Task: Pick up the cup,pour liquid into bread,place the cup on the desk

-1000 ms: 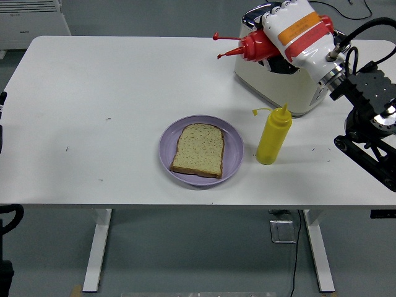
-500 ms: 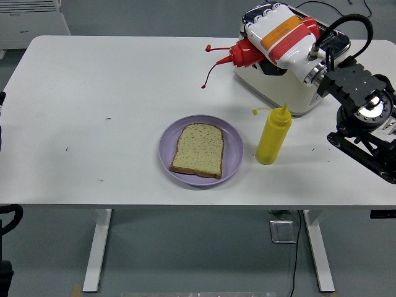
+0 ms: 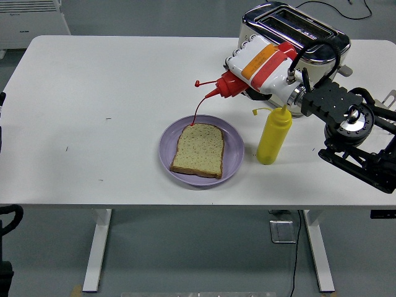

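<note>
My right hand [image 3: 257, 65], in a white cover with an orange and red band, is shut on a red squeeze bottle [image 3: 228, 86]. The bottle is tipped with its nozzle pointing left and down. A thin red cord hangs from the nozzle to the top left corner of a slice of bread [image 3: 198, 150]. The slice lies on a lilac plate [image 3: 232, 158] near the table's front edge. No cup shows; the red bottle is what my hand holds. My left arm barely shows at the picture's left edge.
A yellow squeeze bottle [image 3: 273, 136] stands upright just right of the plate, below my right wrist. A cream and chrome toaster [image 3: 297, 31] sits at the back right behind the hand. The white table [image 3: 93, 111] stretches out to the left.
My right hand has moved left and down with the red bottle, bringing the nozzle closer to the plate. The red cord now reaches the bread.
</note>
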Tool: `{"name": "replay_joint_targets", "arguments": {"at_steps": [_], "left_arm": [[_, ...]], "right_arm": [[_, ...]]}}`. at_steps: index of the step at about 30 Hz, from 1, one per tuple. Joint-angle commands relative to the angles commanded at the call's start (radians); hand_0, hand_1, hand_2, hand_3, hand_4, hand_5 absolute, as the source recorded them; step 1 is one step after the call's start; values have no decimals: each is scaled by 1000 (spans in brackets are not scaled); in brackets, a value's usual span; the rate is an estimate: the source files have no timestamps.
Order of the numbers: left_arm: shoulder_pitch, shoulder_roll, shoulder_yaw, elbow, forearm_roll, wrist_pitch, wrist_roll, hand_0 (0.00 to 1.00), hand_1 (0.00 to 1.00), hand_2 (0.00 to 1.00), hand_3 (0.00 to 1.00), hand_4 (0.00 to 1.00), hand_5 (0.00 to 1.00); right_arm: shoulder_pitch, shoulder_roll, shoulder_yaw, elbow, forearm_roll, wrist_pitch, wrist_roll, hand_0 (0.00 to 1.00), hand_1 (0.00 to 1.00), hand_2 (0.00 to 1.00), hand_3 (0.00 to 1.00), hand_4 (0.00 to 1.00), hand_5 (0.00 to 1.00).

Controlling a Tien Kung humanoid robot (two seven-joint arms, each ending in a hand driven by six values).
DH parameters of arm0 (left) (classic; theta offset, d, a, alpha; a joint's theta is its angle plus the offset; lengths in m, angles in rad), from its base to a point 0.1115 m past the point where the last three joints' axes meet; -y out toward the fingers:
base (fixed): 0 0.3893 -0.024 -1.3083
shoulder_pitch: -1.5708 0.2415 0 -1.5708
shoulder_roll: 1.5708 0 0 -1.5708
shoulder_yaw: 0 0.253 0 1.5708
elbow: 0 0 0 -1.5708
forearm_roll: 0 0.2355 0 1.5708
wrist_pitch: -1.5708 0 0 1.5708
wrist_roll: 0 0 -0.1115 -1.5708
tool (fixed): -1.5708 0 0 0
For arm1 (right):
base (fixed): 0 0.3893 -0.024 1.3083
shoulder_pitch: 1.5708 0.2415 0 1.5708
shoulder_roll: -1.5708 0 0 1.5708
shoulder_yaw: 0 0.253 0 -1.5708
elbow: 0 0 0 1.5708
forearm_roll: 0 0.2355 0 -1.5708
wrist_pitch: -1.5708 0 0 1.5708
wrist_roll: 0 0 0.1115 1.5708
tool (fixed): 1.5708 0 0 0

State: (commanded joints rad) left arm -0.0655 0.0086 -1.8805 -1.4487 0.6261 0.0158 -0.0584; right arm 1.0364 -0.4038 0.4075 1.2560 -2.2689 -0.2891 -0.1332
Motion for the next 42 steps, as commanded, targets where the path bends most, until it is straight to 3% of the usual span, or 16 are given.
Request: {"name": "replay_joint_targets", "arguments": {"at_steps": [4,6,14,22,30,36,42], "left_arm": [[2,1,0,0,0,1,0,845,863,885,788,661,998],[2,1,1,0,0,1,-1,845,863,885,788,661,998],[2,0,6,1,0,0,-1,841,862,886,788,661,998],[8,2,5,1,-3,4,-2,837,861,883,788,657,998],[5,1,6,1,-4,3,-2,836,859,882,788,658,998],[4,0,5,1,-4,5,-2,836,859,882,789,660,998],[4,0,6,1,-3,6,-1,836,859,881,789,661,998]], "right_arm": [[-6,1,113,-11,0,-3,-9,2,60,212,248,686,3],[-1,5,123,-12,0,-5,-10,2,60,212,248,686,3],[41,36,-68,-28,0,4,-9,2,61,213,250,679,2],[42,30,-9,-24,0,-6,1,2,58,211,251,671,2],[-65,42,189,10,33,-39,33,2,59,209,250,675,2],[-172,52,355,42,238,-82,84,2,48,202,250,672,2],[-259,61,510,88,492,-60,172,2,45,195,246,671,2]]}}
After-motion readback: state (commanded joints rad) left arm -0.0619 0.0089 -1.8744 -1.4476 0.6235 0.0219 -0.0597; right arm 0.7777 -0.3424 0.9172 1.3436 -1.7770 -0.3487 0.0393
